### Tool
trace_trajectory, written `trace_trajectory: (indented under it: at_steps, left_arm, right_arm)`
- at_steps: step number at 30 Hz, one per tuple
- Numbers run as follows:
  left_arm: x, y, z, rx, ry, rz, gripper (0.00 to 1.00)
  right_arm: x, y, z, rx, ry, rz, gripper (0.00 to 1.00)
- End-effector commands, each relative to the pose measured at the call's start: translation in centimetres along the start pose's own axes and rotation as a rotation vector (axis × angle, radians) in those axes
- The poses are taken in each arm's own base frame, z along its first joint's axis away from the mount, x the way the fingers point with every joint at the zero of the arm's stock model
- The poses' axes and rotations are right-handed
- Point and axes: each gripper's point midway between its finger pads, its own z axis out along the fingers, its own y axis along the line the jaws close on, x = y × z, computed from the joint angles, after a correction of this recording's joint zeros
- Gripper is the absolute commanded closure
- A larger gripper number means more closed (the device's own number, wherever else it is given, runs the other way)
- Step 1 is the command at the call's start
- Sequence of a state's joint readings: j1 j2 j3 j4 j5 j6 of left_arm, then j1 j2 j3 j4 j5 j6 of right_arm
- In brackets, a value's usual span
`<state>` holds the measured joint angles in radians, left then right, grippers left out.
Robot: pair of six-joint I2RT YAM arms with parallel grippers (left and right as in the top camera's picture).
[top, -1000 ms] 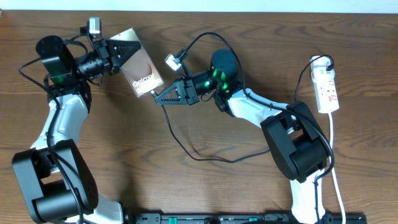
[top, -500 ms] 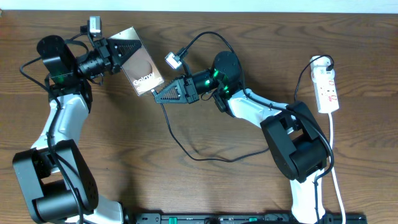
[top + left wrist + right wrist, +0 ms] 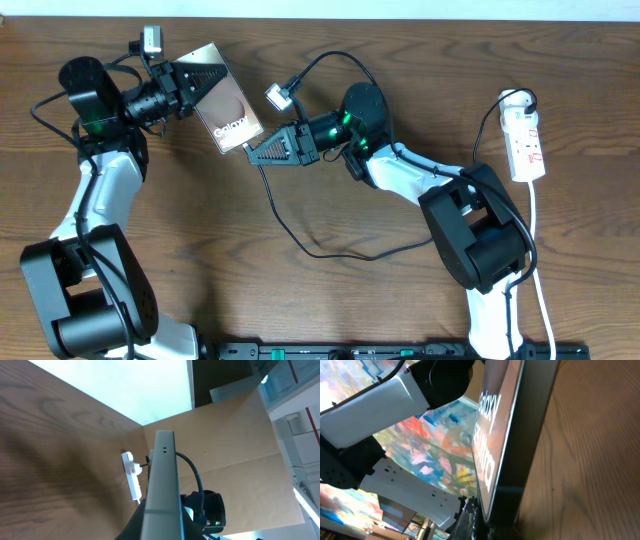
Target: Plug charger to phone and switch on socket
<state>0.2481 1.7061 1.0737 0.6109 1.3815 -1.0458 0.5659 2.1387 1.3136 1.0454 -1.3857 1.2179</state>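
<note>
Sitting under everything: plain brown wood-grain table [image 3: 330,300].
Phone [image 3: 228,112]: flat, shiny grey-brown slab with white "Galaxy" lettering, up at the far left. It's held tilted instead of lying flat, and its long axis runs diagonally from the far-left corner down toward the middle.
Left gripper [image 3: 197,86]: fingers pinching the phone's far end, so it's basically the anchor.
Right gripper [image 3: 252,155]: fingers pressed together on the charger's plug end, just beside the phone's near short edge. It points roughly across that long axis and is clearly the arm for the plug-in.
Socket [image 3: 526,145]: small white power strip with red marks, way off right, well apart from both grippers.
Charger [image 3: 300,235]: long thin black cable looping back from the right gripper.
Plug tip: can't make it out, tbh. I'd guess it needs a straight push along the phone's length.
</note>
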Motion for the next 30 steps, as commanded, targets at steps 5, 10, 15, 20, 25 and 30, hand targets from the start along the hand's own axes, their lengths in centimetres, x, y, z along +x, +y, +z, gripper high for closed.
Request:
trace_trajectory:
  at_steps: [5, 10, 15, 20, 25, 30]
  left_arm:
    - [2.5, -1.4, 1.3, 0.065, 0.132, 0.035, 0.93]
    - [2.6, -1.5, 1.3, 0.067, 0.138, 0.035, 0.93]
    - [2.6, -1.5, 1.3, 0.067, 0.138, 0.035, 0.93]
    - [2.7, -1.5, 1.3, 0.07, 0.143, 0.035, 0.93]
    - [2.8, -1.5, 1.3, 0.073, 0.148, 0.04, 0.93]
    - [2.8, -1.5, 1.3, 0.073, 0.148, 0.042, 0.93]
  right_arm:
    - [-4.9, -0.9, -1.2, 0.088, -0.256, -0.035, 0.99]
    - [-5.2, -1.0, -1.3, 0.094, -0.272, -0.038, 0.99]
    - [-5.2, -1.1, -1.3, 0.095, -0.272, -0.036, 0.99]
    - [-5.4, -1.1, -1.4, 0.099, -0.283, -0.036, 0.99]
    - [-5.7, -1.2, -1.5, 0.105, -0.298, -0.036, 0.99]
    - [-5.9, -1.3, -1.6, 0.111, -0.315, -0.035, 0.99]
